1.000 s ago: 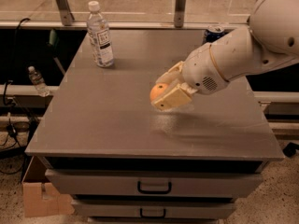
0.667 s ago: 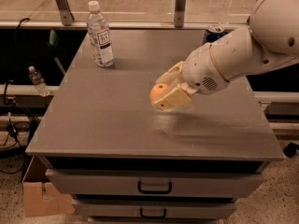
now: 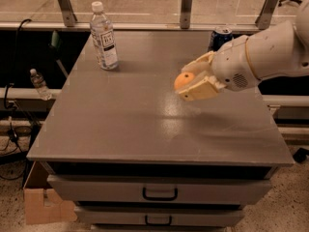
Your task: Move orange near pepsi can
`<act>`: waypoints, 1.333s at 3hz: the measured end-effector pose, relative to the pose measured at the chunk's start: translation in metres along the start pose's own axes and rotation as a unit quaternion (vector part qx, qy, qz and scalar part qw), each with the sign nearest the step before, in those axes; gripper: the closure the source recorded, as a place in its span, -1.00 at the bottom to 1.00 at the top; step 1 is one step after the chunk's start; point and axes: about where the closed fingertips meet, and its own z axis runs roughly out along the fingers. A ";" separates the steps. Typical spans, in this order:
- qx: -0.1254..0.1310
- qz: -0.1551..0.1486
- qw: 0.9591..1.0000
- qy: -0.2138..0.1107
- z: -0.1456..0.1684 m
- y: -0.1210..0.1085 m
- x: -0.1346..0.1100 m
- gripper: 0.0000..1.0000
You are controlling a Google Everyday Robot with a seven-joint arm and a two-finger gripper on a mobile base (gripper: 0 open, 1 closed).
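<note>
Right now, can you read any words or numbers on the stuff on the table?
On the water bottle: a label with dark print, too blurred to read.
On the pepsi can: markings too blurred to read.
On the orange, gripped by the hand above the table: no text.

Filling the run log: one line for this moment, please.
gripper: shut on orange, above table | pepsi can: upright, far right | placement: pending

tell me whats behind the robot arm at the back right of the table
The pepsi can: its top and upper blue side show above the arm; its lower part is covered. The gripper, shut on the orange, hangs over the table.
</note>
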 end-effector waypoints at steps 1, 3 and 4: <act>0.053 0.007 0.998 -0.018 -0.029 -0.035 0.019 1.00; 0.123 0.046 0.989 -0.070 -0.059 -0.117 0.071 1.00; 0.137 0.065 0.985 -0.086 -0.056 -0.147 0.088 1.00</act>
